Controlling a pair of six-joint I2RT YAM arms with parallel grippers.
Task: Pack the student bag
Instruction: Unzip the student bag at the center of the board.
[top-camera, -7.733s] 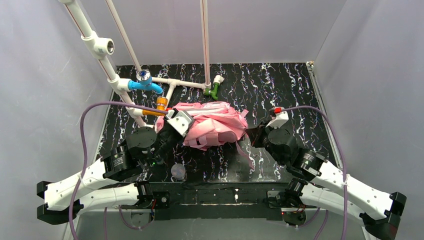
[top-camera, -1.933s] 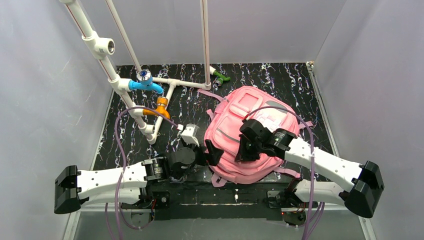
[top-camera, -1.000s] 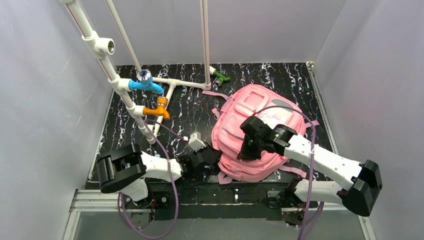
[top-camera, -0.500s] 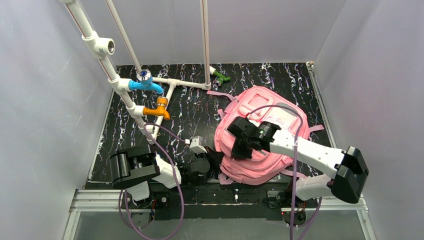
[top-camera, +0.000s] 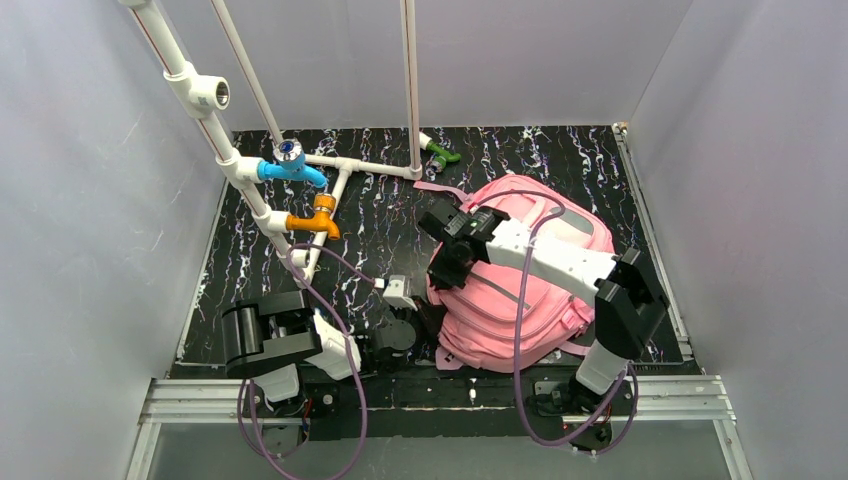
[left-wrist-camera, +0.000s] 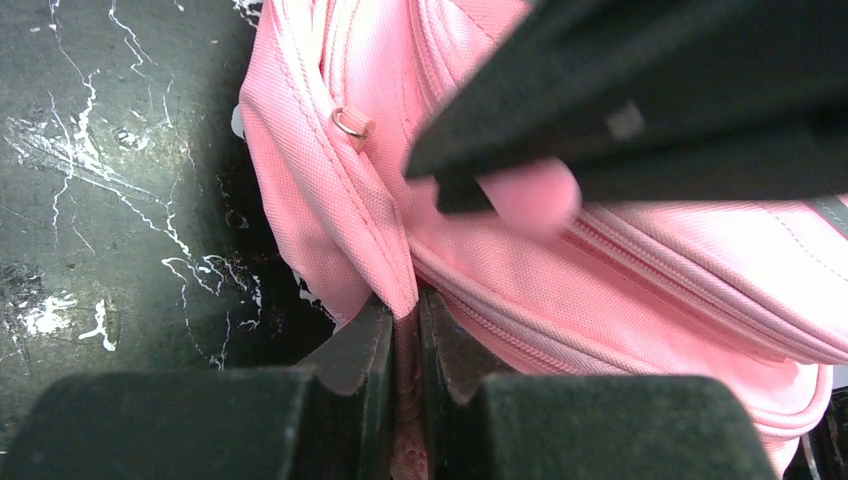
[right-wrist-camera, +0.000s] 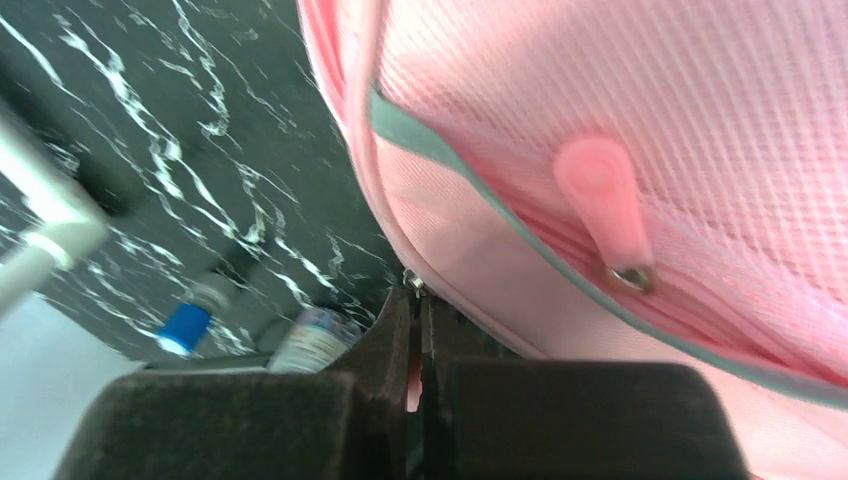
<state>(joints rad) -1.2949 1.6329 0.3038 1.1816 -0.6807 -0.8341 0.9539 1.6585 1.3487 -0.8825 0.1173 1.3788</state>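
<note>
Student bag (top-camera: 500, 310) lies flat, front pockets up, on the right half of the table (top-camera: 380, 220). Its top end points far and its bottom end sits at the near edge.

Left gripper (left-wrist-camera: 405, 335): jaws all but closed, pinching a fold of pink fabric at the bag's near-left corner. The fabric runs down between the fingers. There's a small metal ring (left-wrist-camera: 350, 123) on that same flap, just past the pinch. A dark blurred shape crosses the top of the left wrist view; I can't tell what it is.

Right gripper (right-wrist-camera: 413, 340): jaws pinched together on the bag's left edge, farther out than the left one. I see a sliver of pink between the fingers and a small metal zip part (right-wrist-camera: 410, 283) at the tips. I can't tell if that's a tab or plain fabric. A pink zip pull (right-wrist-camera: 600, 195) hangs free close by on the bag face.

Right arm reaches across the bag from the near right. Left arm is folded low at near left.

On the far-left side of the table, apart from the bag, is a white pipe frame (top-camera: 213, 128) with a blue valve (top-camera: 290, 166), an orange valve (top-camera: 321, 214) and a green valve (top-camera: 438, 154). A blurred blue-capped bottle (right-wrist-camera: 185, 328) lies on the table beyond the right fingertips.
</note>
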